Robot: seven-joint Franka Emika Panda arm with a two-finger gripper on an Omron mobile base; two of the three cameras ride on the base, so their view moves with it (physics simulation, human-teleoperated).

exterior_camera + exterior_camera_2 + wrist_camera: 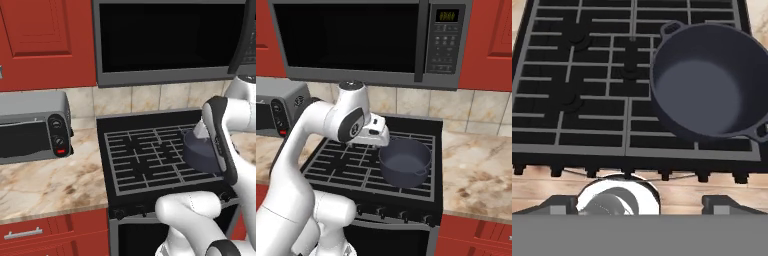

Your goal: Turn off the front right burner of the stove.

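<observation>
- Two dark finger tips of the gripper [640, 200] are seen at the bottom of the hand view, set wide apart with nothing between them, so the gripper is spread and holds nothing.
- Just beyond the finger tips, a row of small black knobs [664, 175] is seen along the front edge of the stove [572, 115]; none is touched.
- Past the knobs, the grey grid grates are spread over the black cooktop, directly under the hand.
- Ahead of the hand and to its right, a dark round pot [712, 82] with two small handles is seated on the front right burner [722, 145], whose grate is largely covered by it; no flame is seen.
- From the right base view, the hand is held above the grates, just left of the pot [405, 162].
- Farther out, a raised black back panel is seen behind the grates, and a black microwave [356, 37] is mounted above.
- Well to the left, a silver toaster oven [32, 127] is set on the marble counter [45, 180], under red cabinets [45, 40].
</observation>
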